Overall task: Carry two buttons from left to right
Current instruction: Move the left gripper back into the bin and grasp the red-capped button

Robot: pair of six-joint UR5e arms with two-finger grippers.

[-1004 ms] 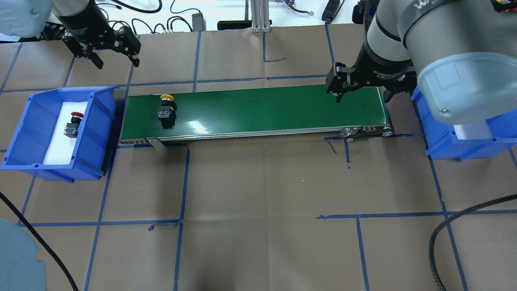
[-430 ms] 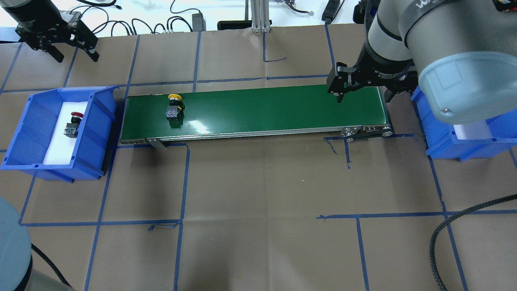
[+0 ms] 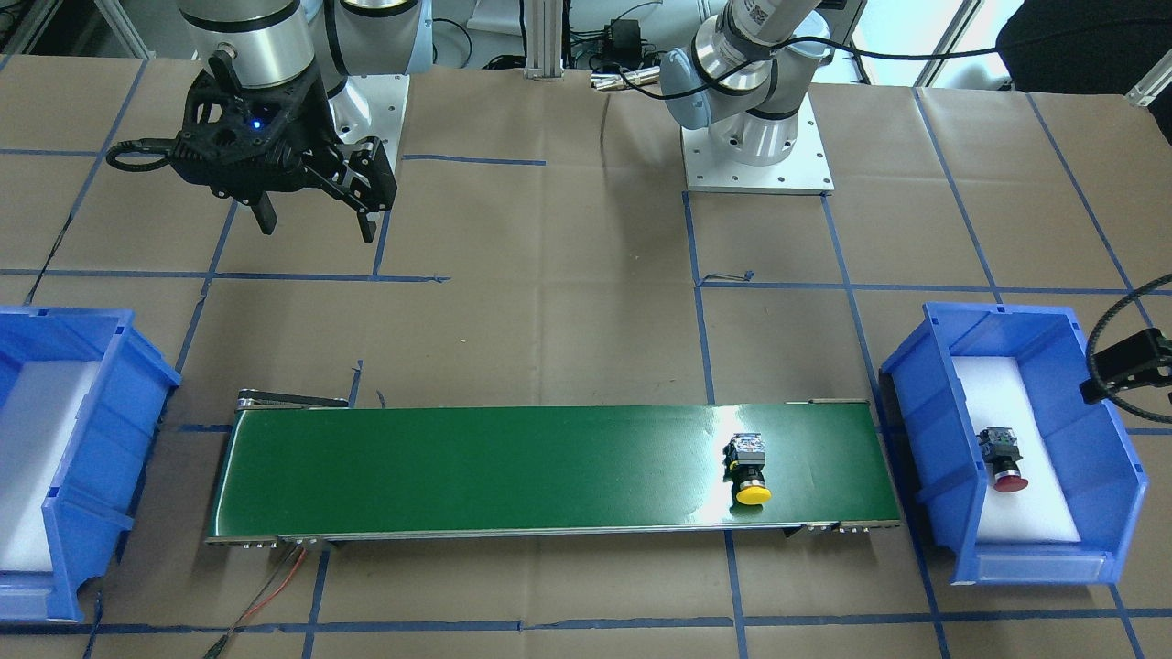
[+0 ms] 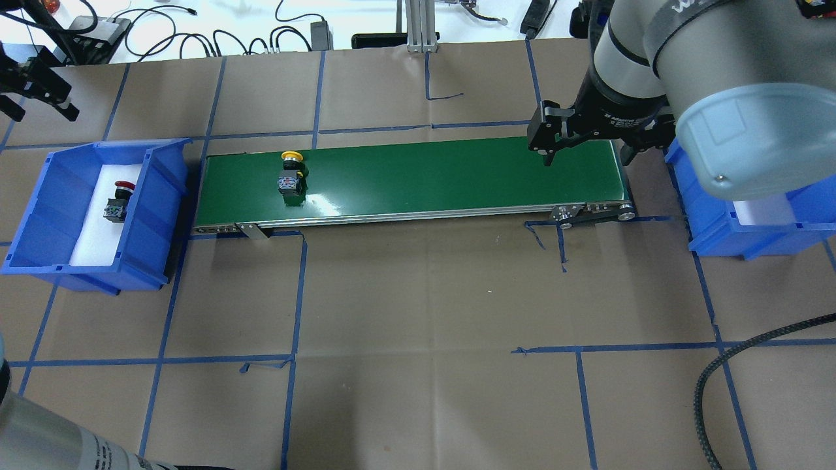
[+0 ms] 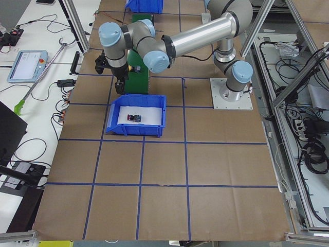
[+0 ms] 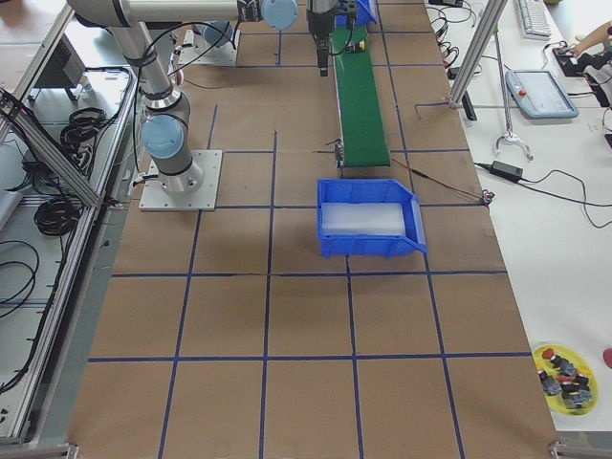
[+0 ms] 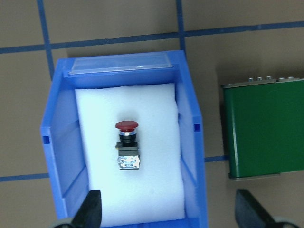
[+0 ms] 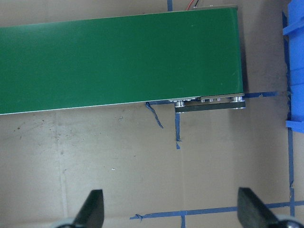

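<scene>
The yellow-capped button [image 4: 289, 175] lies on its side on the green conveyor belt [image 4: 424, 173], near the belt's left end; it also shows in the front view [image 3: 749, 469]. The red-capped button [image 4: 117, 202] lies on white foam in the left blue bin [image 4: 163, 196], and shows in the left wrist view [image 7: 128, 145]. My left gripper [image 4: 42, 114] is open and empty, high beyond the bin's far side. My right gripper [image 4: 588, 160] is open and empty above the belt's right end, as in the top view.
A second blue bin [image 4: 718, 228] with white foam stands at the right of the belt, partly hidden by my right arm. Cables and gear lie along the table's far edge [image 4: 294, 32]. A black cable [image 4: 718, 365] curls at the front right.
The yellow button has moved right along the belt. My left gripper has swung left and away from the belt to beyond the left bin. The right arm has not moved.
</scene>
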